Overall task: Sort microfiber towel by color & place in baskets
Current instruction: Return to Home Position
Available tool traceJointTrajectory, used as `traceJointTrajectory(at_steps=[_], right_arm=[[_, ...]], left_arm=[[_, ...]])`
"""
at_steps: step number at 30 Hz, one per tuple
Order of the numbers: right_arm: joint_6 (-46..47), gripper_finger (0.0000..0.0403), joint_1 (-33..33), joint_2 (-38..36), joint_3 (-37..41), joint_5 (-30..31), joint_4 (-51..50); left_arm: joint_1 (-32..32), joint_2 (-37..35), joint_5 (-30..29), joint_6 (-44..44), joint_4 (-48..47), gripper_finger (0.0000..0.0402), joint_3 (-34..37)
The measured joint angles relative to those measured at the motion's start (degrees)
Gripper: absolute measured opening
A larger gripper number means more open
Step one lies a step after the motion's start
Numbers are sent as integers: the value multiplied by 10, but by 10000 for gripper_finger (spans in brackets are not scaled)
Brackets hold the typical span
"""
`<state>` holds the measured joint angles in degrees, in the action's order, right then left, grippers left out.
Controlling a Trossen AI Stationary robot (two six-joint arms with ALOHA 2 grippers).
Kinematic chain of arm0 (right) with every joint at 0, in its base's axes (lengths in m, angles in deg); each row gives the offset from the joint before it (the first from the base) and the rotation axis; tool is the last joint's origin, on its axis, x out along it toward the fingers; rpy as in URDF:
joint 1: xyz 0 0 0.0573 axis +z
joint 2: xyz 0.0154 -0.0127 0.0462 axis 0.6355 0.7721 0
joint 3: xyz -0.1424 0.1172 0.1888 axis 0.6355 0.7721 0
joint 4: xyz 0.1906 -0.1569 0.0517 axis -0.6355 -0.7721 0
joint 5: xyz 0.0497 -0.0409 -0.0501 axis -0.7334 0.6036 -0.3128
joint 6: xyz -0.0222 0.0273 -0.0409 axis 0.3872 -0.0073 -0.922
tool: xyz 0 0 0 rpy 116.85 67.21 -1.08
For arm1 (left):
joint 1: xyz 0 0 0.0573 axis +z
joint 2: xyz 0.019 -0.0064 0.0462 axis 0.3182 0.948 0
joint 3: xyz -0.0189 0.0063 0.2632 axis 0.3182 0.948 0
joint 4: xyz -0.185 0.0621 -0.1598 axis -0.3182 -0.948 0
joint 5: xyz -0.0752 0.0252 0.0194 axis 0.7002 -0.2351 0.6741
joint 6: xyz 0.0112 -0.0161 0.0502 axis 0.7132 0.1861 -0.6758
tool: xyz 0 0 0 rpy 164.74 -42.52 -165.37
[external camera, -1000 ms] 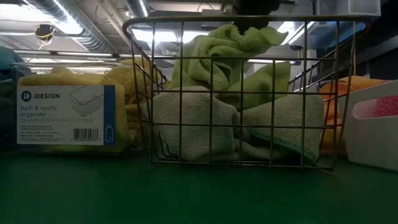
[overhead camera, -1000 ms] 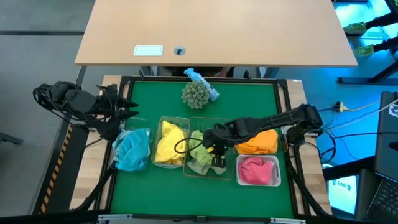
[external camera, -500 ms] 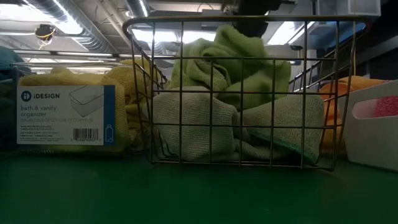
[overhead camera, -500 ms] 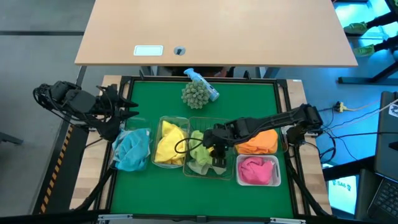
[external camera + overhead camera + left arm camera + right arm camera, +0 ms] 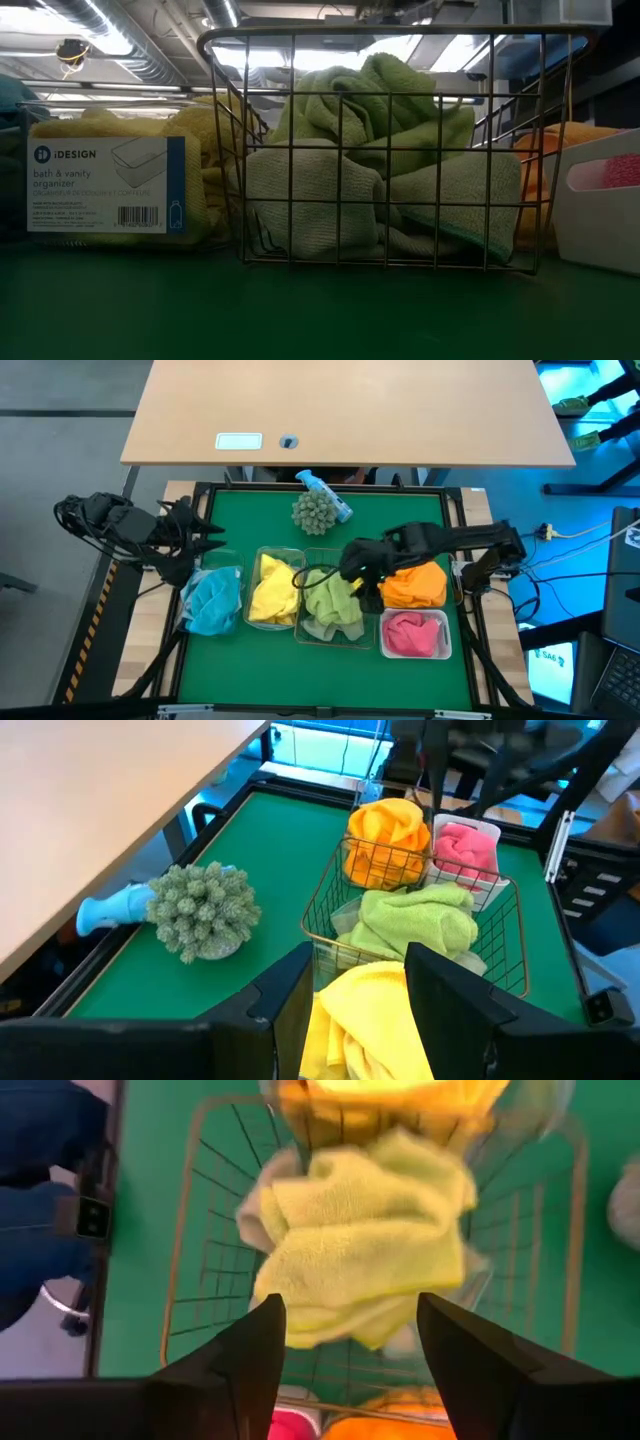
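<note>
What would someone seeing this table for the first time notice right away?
Bright heaps stand out mid-table: blue towel, yellow towel, green towels, orange towel, pink towel. The right gripper hangs open above the green towels in the wire basket; the left gripper waits at the left edge. A spiky ball sits at the back.

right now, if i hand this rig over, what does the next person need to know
Right arm: jaws open, empty, over the edge of the wire basket nearest the orange towel.
Left arm: at the left edge of the mat, jaws open, empty.
Towels: green towel in the wire basket, pink towel in the white bin; blue towel and yellow towel each in a clear bin; orange towel in another wire basket.
Done: no towel lies loose on the mat.
Left: bring the right arm home.
</note>
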<state>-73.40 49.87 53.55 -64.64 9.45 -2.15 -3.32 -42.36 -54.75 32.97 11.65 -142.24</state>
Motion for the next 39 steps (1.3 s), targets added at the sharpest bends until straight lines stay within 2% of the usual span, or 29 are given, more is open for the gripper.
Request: traceJointTrajectory(at_steps=[5, 9, 16, 22, 27, 32, 39], right_arm=[[-65, 223, -5, -61, 3, 4, -1], [-96, 223, -24, -121, 40, 8, 10], [-106, 222, -94, -262, 205, -7, 121], [-103, 222, -164, -384, 397, -98, 269], [-89, 222, -219, -473, 532, -168, 389], [-87, 222, -279, -538, 622, -200, 448], [-75, 222, -356, -600, 696, -306, 506]], left_arm=[[0, -10, 1, -43, 70, 153, 61], [0, -23, 2, -64, 130, 153, 117], [0, -72, 5, -102, 250, 153, 226], [18, -133, 6, -143, 344, 153, 316], [48, -187, 7, -148, 373, 153, 372], [84, -242, 37, -187, 390, 153, 415], [126, -330, 61, -205, 407, 153, 467]])
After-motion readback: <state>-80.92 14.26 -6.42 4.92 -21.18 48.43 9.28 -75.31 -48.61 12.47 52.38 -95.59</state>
